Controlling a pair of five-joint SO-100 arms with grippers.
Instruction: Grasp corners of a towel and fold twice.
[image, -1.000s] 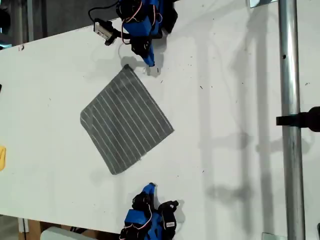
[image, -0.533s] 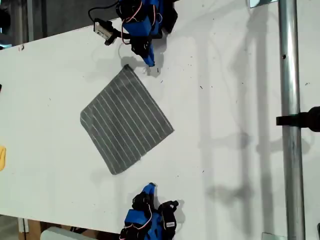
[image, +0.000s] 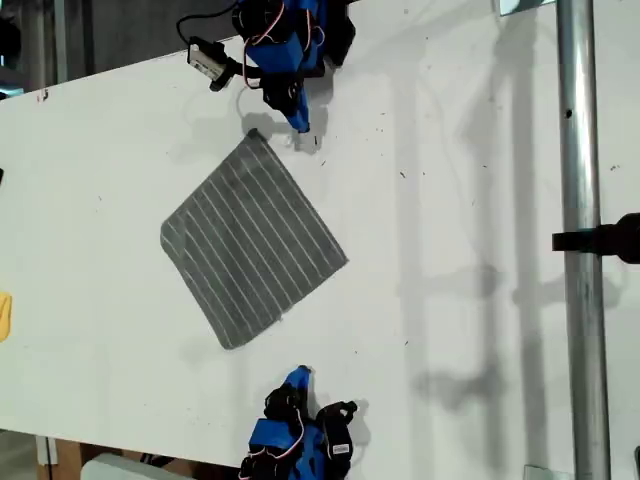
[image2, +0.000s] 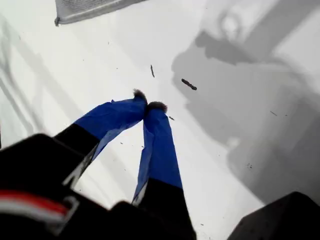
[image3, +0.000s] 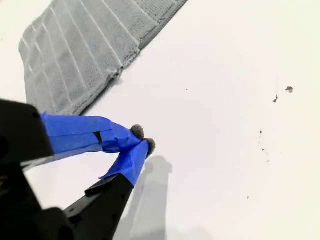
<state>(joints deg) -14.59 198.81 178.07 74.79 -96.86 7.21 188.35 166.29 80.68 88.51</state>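
While nothing has shifted since earlier, towel (image: 252, 243) flat on white bench (image: 450, 200), my first end effector (image2: 150, 106) and my second end effector (image3: 143, 139) both closed, empty, near separate corners.

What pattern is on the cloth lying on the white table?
The thin dark-grey towel has fine parallel white stripes, clearest in the exterior view.

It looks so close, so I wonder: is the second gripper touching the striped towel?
Apart. In the second wrist view, bare white table shows between the shut tips of my second gripper and the hemmed edge of the towel.
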